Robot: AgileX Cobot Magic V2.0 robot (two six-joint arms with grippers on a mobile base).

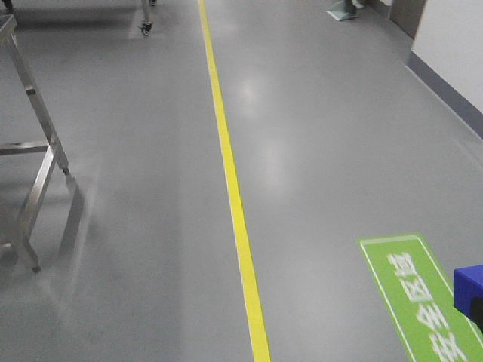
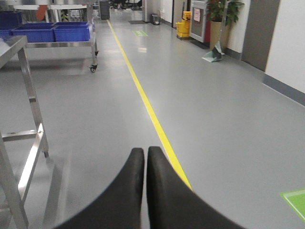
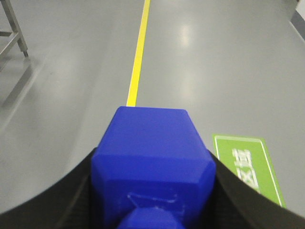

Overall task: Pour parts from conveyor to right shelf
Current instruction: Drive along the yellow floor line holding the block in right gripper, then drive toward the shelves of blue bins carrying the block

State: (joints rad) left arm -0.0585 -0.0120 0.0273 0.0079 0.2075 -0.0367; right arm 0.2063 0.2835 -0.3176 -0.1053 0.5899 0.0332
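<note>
One of the parts, a bright-blue block (image 3: 151, 148) with a round stud facing the camera, is clamped between the black fingers of my right gripper (image 3: 153, 164), which is shut on it above the grey floor. The same block (image 1: 469, 283) pokes in at the right edge of the front view. My left gripper (image 2: 145, 153) is shut with nothing in it, its fingertips together over the floor beside the yellow line (image 2: 143, 93). The conveyor is out of view. A wheeled steel rack (image 2: 71, 45) carrying blue crates (image 2: 52, 31) stands far back on the left; I cannot tell whether it is the right shelf.
A steel frame with angled legs (image 1: 38, 185) stands close on the left. A yellow line (image 1: 234, 188) runs up the grey floor. A green floor sign (image 1: 423, 302) lies at the right. A wall (image 1: 453, 45), a mop bucket (image 2: 183, 28) and a plant (image 2: 224, 12) line the right side.
</note>
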